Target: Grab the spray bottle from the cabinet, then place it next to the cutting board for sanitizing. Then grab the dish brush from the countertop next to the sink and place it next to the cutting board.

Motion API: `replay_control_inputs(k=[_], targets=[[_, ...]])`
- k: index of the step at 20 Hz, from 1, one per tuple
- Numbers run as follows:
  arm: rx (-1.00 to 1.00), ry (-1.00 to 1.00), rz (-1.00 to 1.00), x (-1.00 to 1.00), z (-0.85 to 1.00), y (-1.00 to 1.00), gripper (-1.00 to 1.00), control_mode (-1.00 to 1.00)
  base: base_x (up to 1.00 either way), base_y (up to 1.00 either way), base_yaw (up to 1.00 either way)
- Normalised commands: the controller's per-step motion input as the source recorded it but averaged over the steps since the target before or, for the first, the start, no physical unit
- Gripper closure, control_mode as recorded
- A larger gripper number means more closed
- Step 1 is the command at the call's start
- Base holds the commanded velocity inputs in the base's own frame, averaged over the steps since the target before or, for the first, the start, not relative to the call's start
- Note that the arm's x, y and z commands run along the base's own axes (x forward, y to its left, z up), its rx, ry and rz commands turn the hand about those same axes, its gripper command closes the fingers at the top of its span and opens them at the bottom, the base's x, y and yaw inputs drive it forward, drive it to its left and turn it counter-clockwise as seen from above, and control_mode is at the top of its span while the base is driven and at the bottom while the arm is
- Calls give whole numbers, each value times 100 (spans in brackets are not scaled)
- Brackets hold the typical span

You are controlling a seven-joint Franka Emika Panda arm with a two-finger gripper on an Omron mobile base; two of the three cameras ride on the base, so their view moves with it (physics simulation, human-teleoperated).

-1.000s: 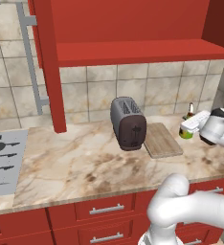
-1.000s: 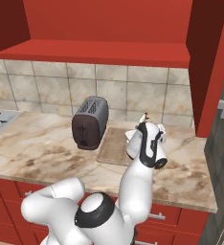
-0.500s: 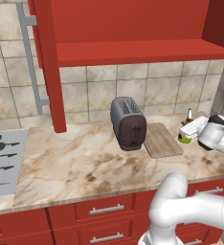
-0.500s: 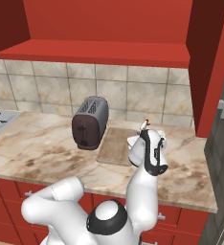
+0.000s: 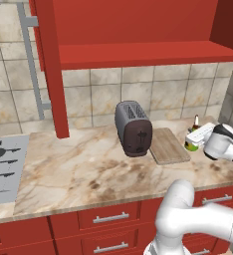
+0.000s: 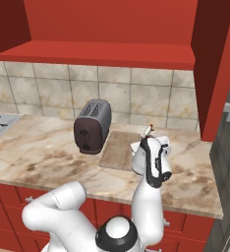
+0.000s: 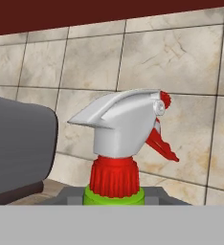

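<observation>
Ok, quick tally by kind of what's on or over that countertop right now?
Toaster: 1
Cutting board: 1
Spray bottle, held in the claw at the board's far side: 1
Total: 3

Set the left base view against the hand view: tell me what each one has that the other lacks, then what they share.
Left base view's own: the stovetop, the cutting board, the red drawers. Hand view's own: the red collar and red trigger under the nozzle, seen close. Shared: the spray bottle, the toaster, the tiled wall.
</observation>
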Motion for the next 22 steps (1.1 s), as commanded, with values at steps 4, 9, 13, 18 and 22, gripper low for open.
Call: replay_control_inputs(k=[4,9,13,18,22], targets=[[0,0,0,1,-23,0,-100,-100,0,0,0],[0,0,0,0,0,0,-100,-100,0,0,0],[0,0,0,0,0,0,-100,-100,0,0,0],[0,2,0,0,0,0,-100,-100,0,0,0],[0,11,0,0,-3,-3,-100,-100,0,0,0]])
